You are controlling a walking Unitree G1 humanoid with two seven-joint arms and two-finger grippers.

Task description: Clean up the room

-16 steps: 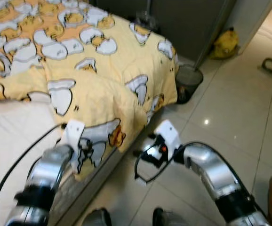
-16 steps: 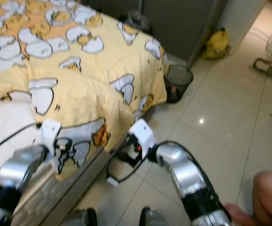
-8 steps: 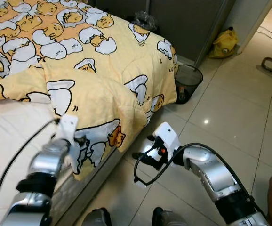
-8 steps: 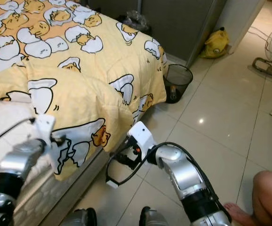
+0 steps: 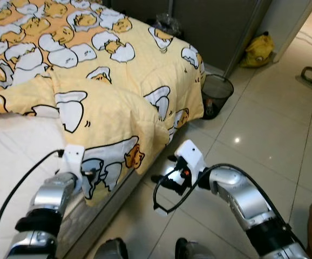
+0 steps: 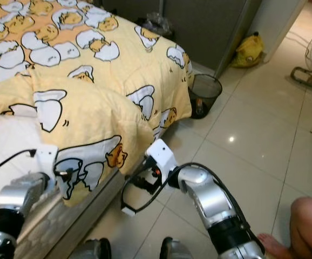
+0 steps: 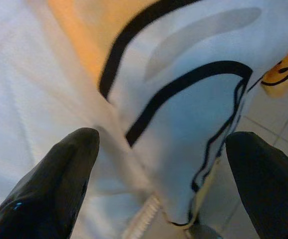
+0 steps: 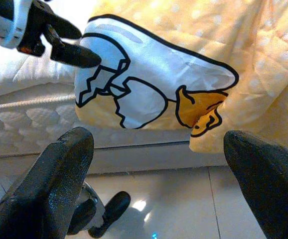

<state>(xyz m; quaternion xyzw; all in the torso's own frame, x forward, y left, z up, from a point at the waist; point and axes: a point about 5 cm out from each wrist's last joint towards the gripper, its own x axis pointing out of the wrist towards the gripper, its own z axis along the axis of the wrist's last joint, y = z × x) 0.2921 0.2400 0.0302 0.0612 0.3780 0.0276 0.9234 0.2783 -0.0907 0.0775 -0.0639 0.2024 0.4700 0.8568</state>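
- yellow blanket [image 5: 107, 81] with egg prints covers the bed [image 5: 10, 156], its corner hanging over the bed's edge.
- left gripper [image 7: 164, 174] at this hanging corner, fingers apart.
- right gripper [image 5: 164, 181] low over the floor [image 5: 264, 124] beside the bed, fingers apart.

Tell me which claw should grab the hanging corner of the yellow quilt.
Left. The left claw is open with the yellow quilt corner right between its fingers; the right claw, also open, hangs over the floor tiles, farther from it.
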